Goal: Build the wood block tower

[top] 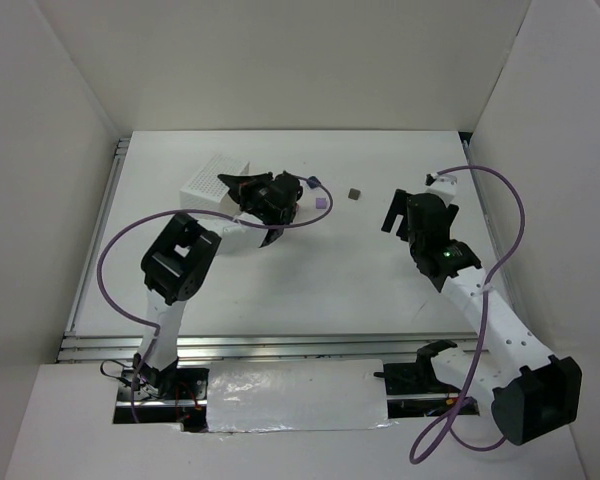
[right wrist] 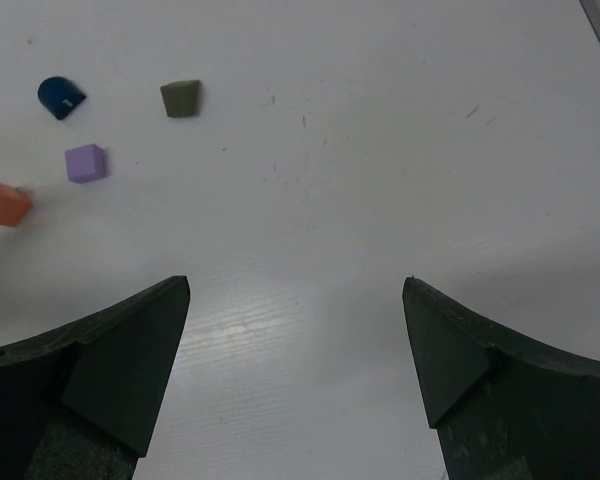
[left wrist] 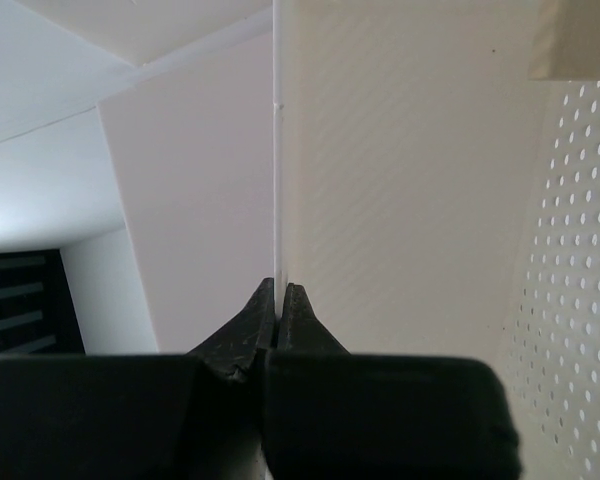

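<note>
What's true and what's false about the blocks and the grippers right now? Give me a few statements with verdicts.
1. The right gripper is open. True.
2. The purple block sits on top of the orange block. False: they lie apart, each directly on the table.
3. The left gripper is shut. True.
4. The right gripper holds the olive-grey block. False: that block lies on the table, ahead of the gripper, which holds nothing.

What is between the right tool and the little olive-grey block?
Only bare white table. In the right wrist view, nothing lies between the open right tool and the olive-grey block.
</note>
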Controlling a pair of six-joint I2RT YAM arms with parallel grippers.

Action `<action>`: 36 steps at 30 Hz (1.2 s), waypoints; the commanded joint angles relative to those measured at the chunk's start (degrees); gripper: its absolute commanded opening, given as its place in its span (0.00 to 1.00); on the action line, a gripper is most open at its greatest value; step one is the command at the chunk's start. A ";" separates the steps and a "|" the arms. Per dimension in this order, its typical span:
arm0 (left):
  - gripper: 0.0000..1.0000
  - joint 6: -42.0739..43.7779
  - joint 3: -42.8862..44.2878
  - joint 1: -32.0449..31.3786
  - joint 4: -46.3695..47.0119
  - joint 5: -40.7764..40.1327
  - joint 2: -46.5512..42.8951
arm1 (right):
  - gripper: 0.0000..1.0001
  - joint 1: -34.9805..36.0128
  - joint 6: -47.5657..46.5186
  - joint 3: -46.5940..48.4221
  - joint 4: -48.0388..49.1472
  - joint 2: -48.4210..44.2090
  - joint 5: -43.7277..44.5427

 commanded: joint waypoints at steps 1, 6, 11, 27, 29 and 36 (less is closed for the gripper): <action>0.00 3.94 0.24 -1.21 5.04 -3.09 1.71 | 0.95 0.61 -0.41 2.90 -0.69 1.08 2.28; 0.00 15.11 0.85 -1.38 17.52 -5.21 4.88 | 0.96 0.61 -0.05 3.60 -1.30 3.01 3.42; 0.00 12.06 2.61 -4.46 12.28 -8.01 6.99 | 0.96 0.87 0.03 4.13 -1.92 4.25 3.68; 0.00 16.86 0.16 -4.38 21.02 -7.32 2.60 | 0.96 1.23 0.12 4.22 -2.01 4.42 3.25; 0.00 18.02 -0.28 -3.32 22.97 -7.32 2.16 | 0.97 1.31 0.12 4.04 -1.83 4.25 3.07; 0.00 3.46 1.46 -0.52 9.38 -5.12 -8.27 | 0.97 1.49 0.12 4.30 -2.18 3.90 3.69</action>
